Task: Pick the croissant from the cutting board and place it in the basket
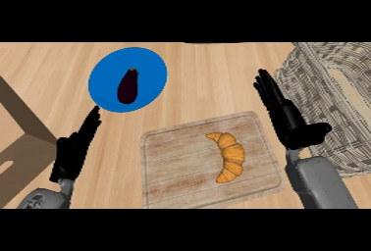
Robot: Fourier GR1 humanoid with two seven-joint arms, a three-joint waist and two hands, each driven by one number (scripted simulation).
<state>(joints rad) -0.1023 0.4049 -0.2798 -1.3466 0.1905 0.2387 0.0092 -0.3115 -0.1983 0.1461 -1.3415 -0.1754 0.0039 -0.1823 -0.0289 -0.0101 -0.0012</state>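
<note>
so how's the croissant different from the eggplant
The croissant is golden orange and curved like a crescent; the eggplant is dark purple and nearly straight. The croissant lies on the wooden cutting board, the eggplant on the blue plate. The croissant sits nearer the robot, the eggplant farther left. Both lie flat.

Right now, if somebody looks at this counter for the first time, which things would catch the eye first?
Probably the bright blue plate at the upper left, with a dark eggplant lying on it. Then the golden croissant on the wooden cutting board at the centre. The open right hand shows between the board and the wicker basket at the right, holding nothing.
</note>
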